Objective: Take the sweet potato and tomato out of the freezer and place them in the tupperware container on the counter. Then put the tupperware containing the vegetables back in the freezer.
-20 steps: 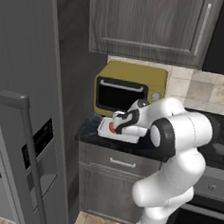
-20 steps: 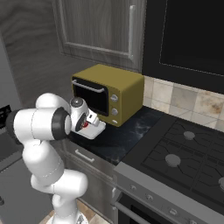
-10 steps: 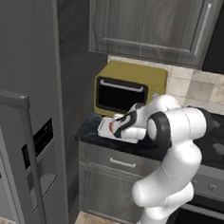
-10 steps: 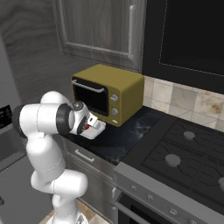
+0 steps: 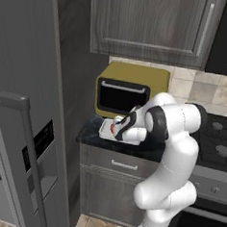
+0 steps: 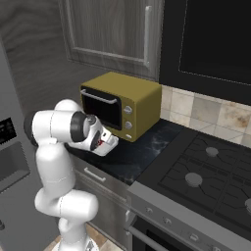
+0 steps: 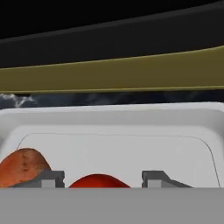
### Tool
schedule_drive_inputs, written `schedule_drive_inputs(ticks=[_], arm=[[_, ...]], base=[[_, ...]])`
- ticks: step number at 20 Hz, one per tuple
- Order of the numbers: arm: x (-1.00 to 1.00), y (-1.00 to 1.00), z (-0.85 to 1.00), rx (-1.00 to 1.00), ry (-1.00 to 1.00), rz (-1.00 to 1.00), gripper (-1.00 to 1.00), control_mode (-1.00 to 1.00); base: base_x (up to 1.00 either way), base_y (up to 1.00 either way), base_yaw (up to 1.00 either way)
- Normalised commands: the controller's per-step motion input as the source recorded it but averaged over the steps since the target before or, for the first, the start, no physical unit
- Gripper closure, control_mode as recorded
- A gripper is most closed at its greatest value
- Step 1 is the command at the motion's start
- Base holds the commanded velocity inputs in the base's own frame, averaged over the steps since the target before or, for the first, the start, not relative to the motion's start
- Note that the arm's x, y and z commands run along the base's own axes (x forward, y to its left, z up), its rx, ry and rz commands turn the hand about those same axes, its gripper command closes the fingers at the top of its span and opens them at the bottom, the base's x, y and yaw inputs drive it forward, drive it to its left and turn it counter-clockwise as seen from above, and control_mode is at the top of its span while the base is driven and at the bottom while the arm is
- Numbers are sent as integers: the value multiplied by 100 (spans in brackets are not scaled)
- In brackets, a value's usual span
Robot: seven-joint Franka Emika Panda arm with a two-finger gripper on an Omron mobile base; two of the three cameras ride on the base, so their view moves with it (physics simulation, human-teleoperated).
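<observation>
Placing step: gripper (image 7: 103, 178) parted astride tomato (image 7: 99, 181) low inside tupperware container (image 7: 109, 118) on counter (image 5: 92, 130), sweet potato (image 7: 21, 168) already in; grip uncertain; next, release, lift clear, then grasp container

There is one tomato (image 7: 99, 181) and one sweet potato (image 7: 22, 167). Both sit in one tupperware container (image 7: 118, 122). One toaster oven stands on one counter (image 6: 142, 152).
</observation>
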Motion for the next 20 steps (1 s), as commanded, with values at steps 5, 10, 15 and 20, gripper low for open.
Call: schedule_drive_inputs(ticks=[5,10,15,20], arm=[[34,12,-8,0,1,-3,100,-100],[16,18,-4,0,0,-3,-100,-100],[-19,3,2,0,0,-1,-100,-100],[-38,0,39,0,-2,0,-100,-100]], base=[[0,0,0],[0,0,0],[0,0,0],[0,0,0]])
